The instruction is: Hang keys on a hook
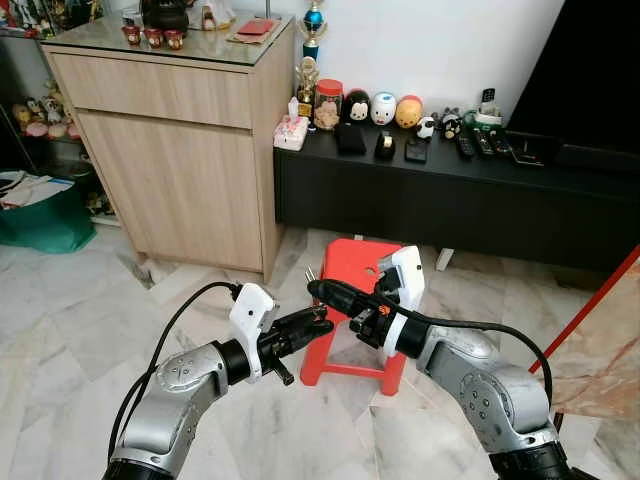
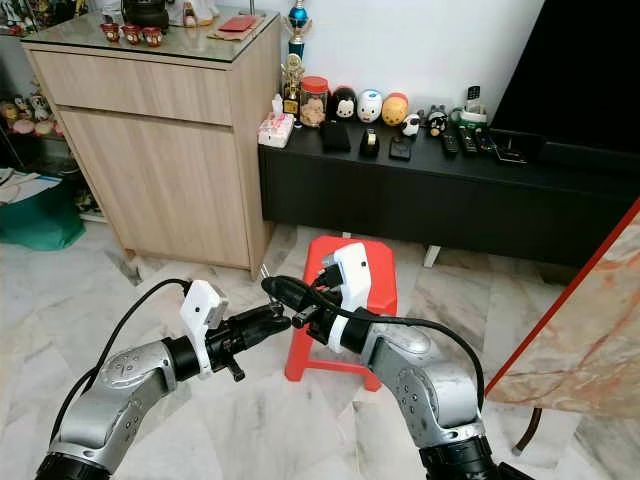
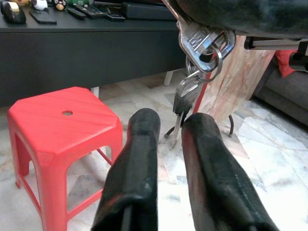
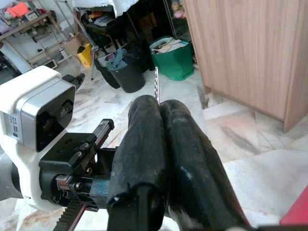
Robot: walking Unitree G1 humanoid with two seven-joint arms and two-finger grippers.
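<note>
Keys [image 3: 199, 53] hang on a ring from the right gripper [image 1: 318, 290], whose fingers are clamped on them, above the floor. Just beside them, the left gripper [image 3: 166, 120] holds its fingers slightly apart, empty.

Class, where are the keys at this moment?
The keys hang from the right gripper, shut on them, just beyond the left gripper fingertips, above the floor.

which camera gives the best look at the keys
The left wrist view: the keys hang on their ring from the right tool, just beyond the left tool's parted fingers. The right wrist view shows one key tip past its shut fingers. The eye views show a small tip.
</note>
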